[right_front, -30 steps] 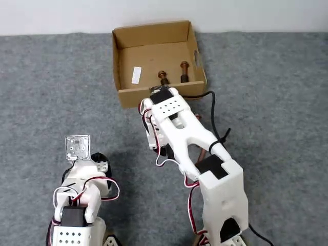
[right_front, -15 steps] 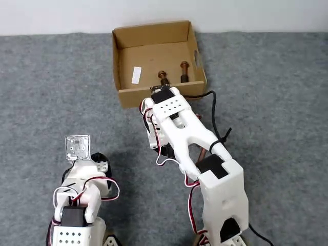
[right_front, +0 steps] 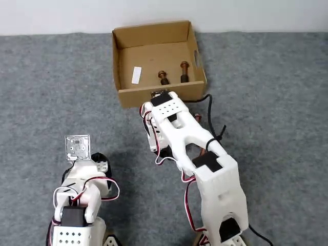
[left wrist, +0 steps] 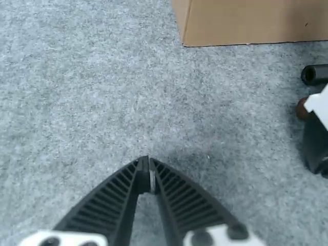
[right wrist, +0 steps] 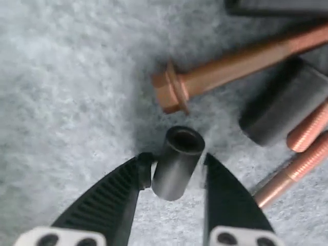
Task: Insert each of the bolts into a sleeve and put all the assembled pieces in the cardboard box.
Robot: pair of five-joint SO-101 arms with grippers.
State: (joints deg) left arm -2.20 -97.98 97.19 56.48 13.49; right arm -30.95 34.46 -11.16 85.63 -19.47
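In the right wrist view my right gripper (right wrist: 177, 158) stands open astride a short black sleeve (right wrist: 177, 163) on the grey mat; one finger touches it and a thin gap shows at the other. Just beyond lies a copper bolt (right wrist: 230, 66), with a second black sleeve (right wrist: 287, 102) and two more threaded bolts (right wrist: 300, 164) beside it. The cardboard box (right_front: 154, 95) holds two assembled pieces (right_front: 163, 78) (right_front: 184, 72). The right arm (right_front: 171, 110) ends just before the box's front wall. My left gripper (left wrist: 148, 173) is shut on nothing, low over the mat.
The left arm (right_front: 82, 179) sits folded at the near left of the table. The left wrist view shows the box corner (left wrist: 215, 25), a loose black sleeve (left wrist: 313, 74) and a copper bolt head (left wrist: 301, 108) beside the right arm's gripper end. Grey mat (right_front: 46, 92) lies open to the left.
The right arm has lowered a little by the box's front wall. The left arm has not moved, and the two pieces in the box stay put.
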